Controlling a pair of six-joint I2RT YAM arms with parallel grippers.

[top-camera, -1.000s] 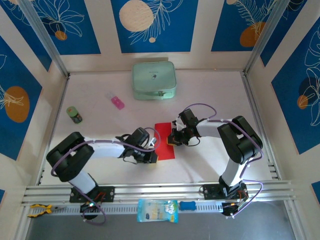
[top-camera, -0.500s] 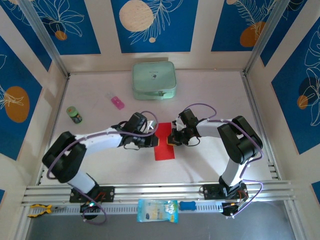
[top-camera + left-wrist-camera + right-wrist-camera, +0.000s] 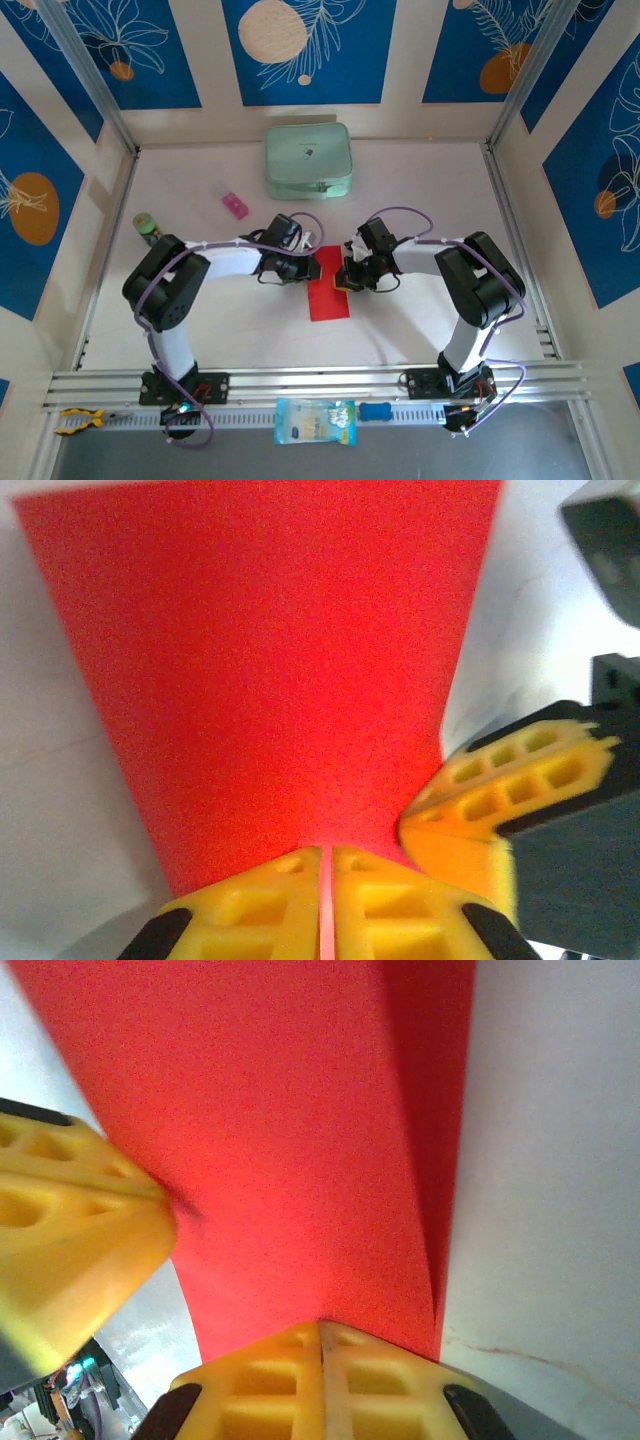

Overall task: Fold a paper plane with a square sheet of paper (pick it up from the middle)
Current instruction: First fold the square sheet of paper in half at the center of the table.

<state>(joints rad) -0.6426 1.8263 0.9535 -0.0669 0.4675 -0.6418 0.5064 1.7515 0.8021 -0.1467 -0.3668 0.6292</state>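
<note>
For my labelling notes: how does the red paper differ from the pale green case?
The red paper is thin and flat; the pale green case is bulky and larger. The paper lies in the middle of the table, the case at its far edge. Both rest on it.

The square sheet of paper (image 3: 330,298) lies on the table (image 3: 420,190) near its middle, between the left gripper (image 3: 312,267) at its far left edge and the right gripper (image 3: 343,279) at its right edge. Behind it sits a case (image 3: 308,160); a small block (image 3: 235,206) lies left of the case, and a small jar (image 3: 148,228) stands farther left and nearer. A packet (image 3: 314,421) rests on the near rail (image 3: 500,380), before the sheet.
</note>
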